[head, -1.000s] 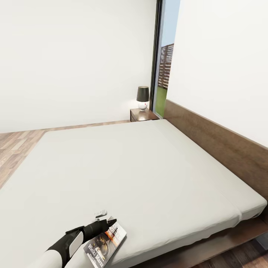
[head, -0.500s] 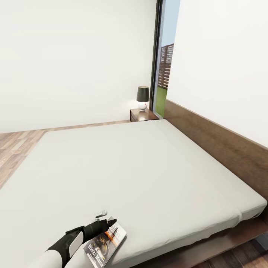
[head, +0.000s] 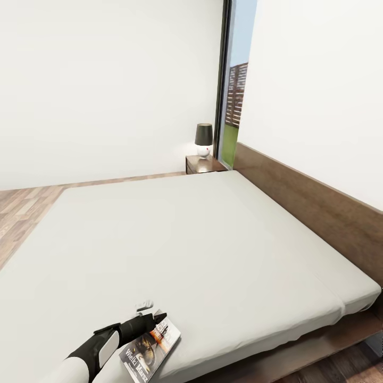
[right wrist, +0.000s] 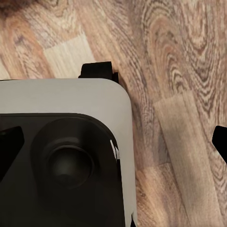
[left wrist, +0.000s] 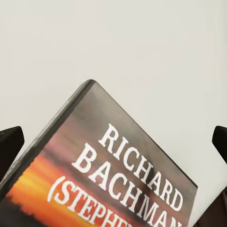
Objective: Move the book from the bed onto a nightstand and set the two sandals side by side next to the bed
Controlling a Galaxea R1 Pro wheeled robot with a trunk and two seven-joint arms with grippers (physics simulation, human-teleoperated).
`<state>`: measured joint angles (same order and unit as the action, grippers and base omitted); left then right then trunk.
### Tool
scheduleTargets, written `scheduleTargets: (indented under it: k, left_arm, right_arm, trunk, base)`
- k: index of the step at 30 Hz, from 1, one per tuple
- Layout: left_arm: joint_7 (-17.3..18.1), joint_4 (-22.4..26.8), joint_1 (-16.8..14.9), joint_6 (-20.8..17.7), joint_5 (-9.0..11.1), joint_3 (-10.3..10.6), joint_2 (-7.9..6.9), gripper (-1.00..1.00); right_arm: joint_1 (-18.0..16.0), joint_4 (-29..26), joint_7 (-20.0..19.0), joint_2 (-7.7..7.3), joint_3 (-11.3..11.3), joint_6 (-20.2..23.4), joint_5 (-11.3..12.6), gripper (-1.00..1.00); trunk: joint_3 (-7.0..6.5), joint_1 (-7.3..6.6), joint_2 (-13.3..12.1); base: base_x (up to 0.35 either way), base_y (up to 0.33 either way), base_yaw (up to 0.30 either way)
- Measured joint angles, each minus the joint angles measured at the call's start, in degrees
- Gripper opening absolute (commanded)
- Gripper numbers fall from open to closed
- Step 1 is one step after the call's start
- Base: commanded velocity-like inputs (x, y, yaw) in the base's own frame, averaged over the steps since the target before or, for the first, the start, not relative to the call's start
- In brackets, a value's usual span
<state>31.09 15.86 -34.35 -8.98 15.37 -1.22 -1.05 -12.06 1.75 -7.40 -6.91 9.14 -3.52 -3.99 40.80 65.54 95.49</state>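
Head view: the bed (head: 202,250) takes up most of the room, its light-grey mattress bare except for the book (head: 154,348), which lies flat near the mattress's front edge, close to the robot. The left gripper (head: 155,317) reaches over the book from the left, its dark fingers (head: 159,316) resting at the book's far end; from this angle I cannot tell whether they touch it. The dark wooden headboard (head: 314,213) runs along the right side. At the far corner of the bed stands a nightstand (head: 204,164) carrying a small lamp (head: 204,139) with a dark shade, just beside the tall window (head: 234,101). Wood-plank floor (head: 26,207) shows at the left.

Left wrist view: the book (left wrist: 109,179) lies close under the camera on the grey mattress (left wrist: 142,56), white lettering "RICHARD BACHMAN" above an orange band. The two dark fingertips (left wrist: 10,142) sit far apart at either edge, so the fingers are spread wide and hold nothing.

Right wrist view: the camera looks down on the plank floor (right wrist: 179,71) and on part of the robot's base (right wrist: 66,156), grey and black. The right gripper's fingertips (right wrist: 220,142) show at opposite edges, spread open and empty.
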Motion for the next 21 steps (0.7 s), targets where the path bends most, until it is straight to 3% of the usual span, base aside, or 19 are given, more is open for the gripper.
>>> scheduleTargets:
  k: [21]
  left_arm:
    - [0.0, 0.0, 0.0, 0.0, 0.0, 0.0, 0.0, 1.0]
  right_arm:
    - [0.0, 0.0, 0.0, -0.06, 0.0, 0.0, 0.0, 1.0]
  trunk:
    - [-0.03, 0.0, 0.0]
  base:
    - [0.0, 0.0, -0.034]
